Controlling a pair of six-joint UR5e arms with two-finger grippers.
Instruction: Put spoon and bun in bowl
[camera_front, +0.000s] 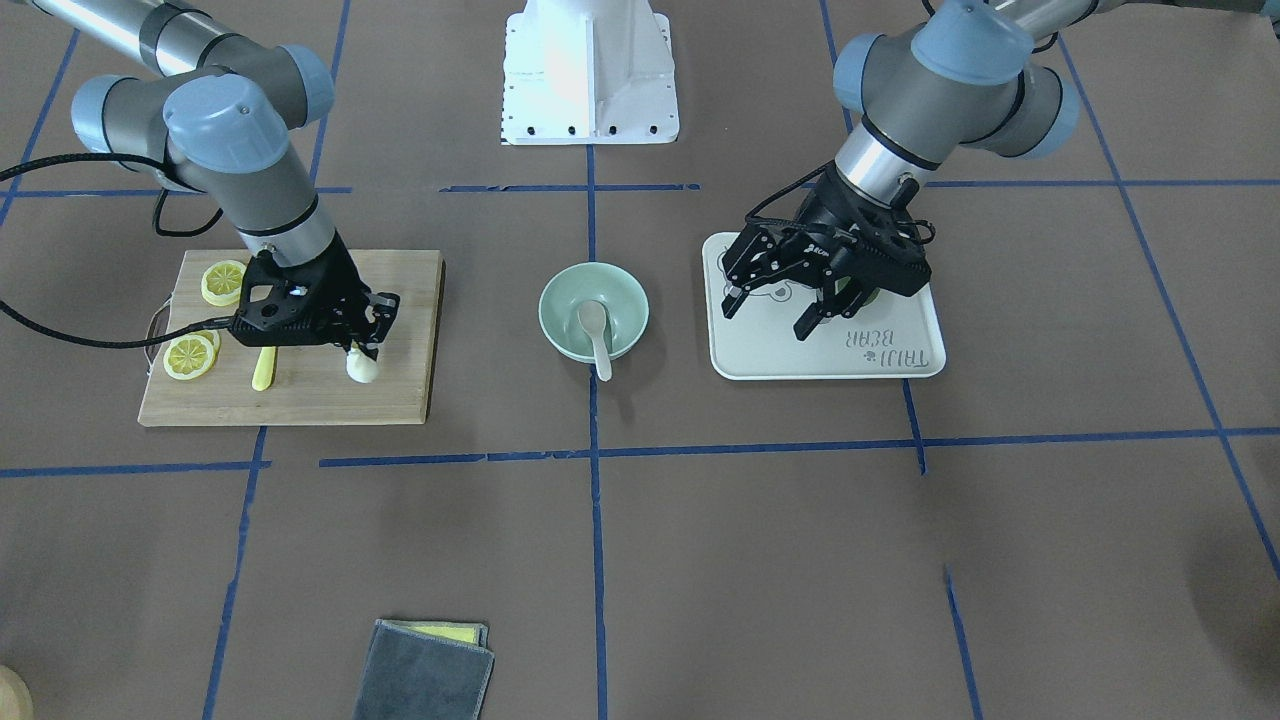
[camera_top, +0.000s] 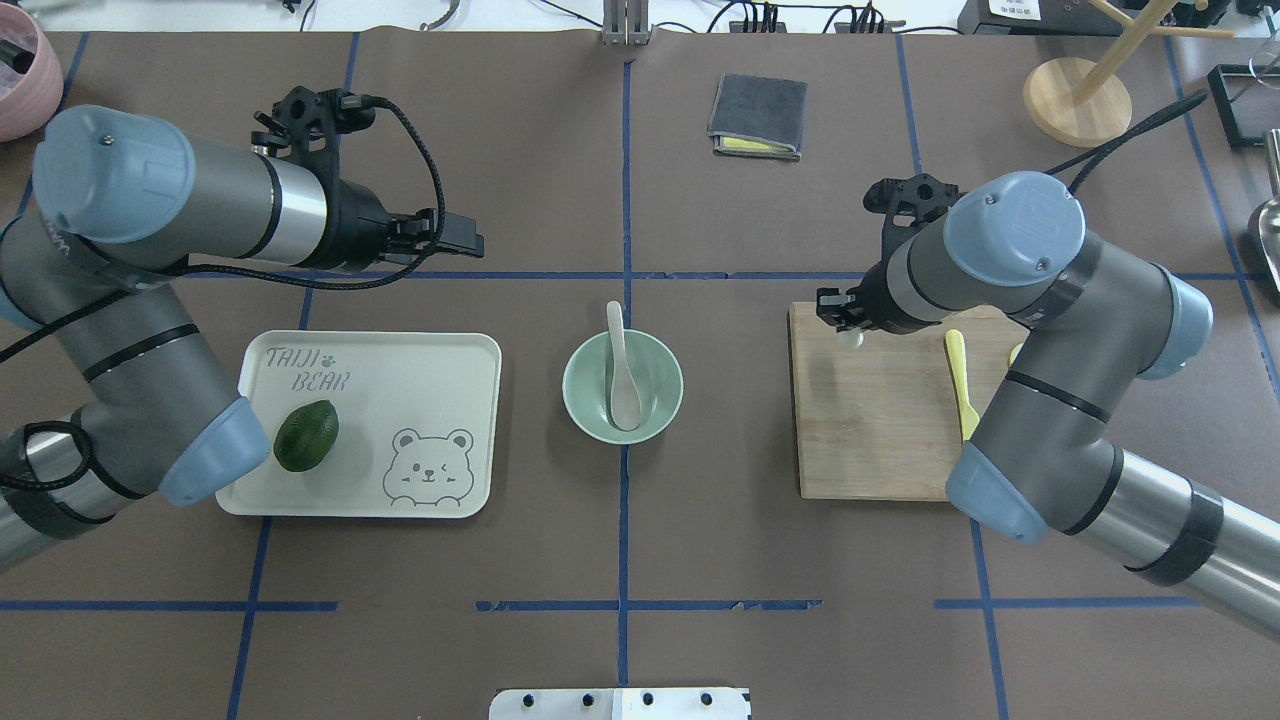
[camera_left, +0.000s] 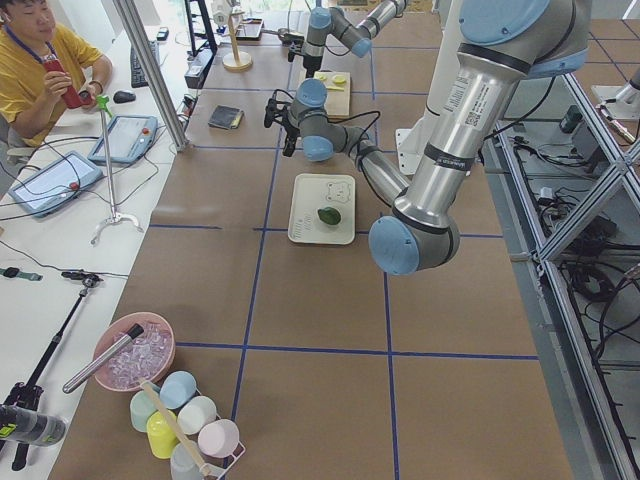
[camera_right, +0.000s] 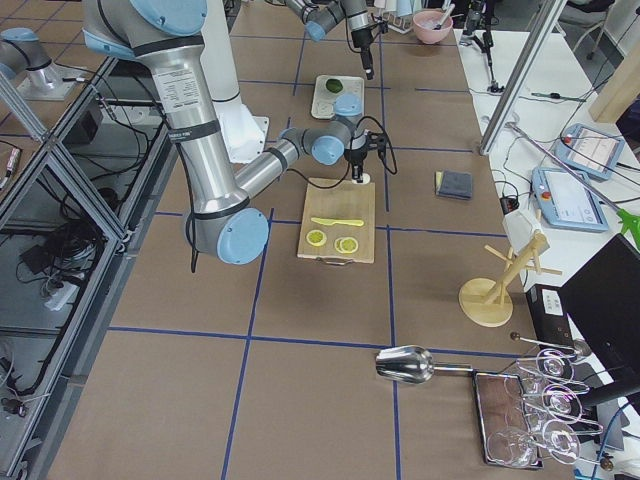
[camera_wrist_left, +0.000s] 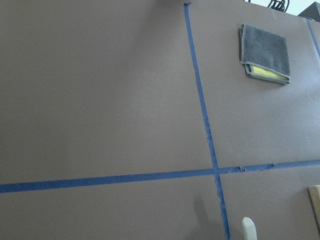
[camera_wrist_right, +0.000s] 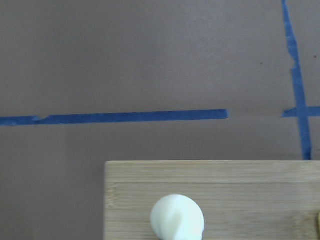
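The pale spoon (camera_front: 597, 330) lies in the mint-green bowl (camera_front: 548, 310) at the table's middle, scoop down and handle over the rim; both also show in the overhead view, spoon (camera_top: 620, 370) and bowl (camera_top: 572, 385). The cream-white bun (camera_front: 362, 368) is held above the wooden cutting board. My right gripper (camera_front: 368, 348) is carrying the bun, and its fingers look closed on the bun's top. The right wrist view shows the bun (camera_wrist_right: 177, 218) low in frame. My left gripper (camera_front: 770, 318) hangs open and empty above the white tray (camera_front: 780, 350).
Lemon slices (camera_front: 222, 282) and a yellow plastic knife (camera_front: 264, 368) lie on the board behind my right gripper. A green avocado (camera_top: 306, 435) lies on the tray. A folded grey cloth (camera_top: 757, 115) lies at the table's far side.
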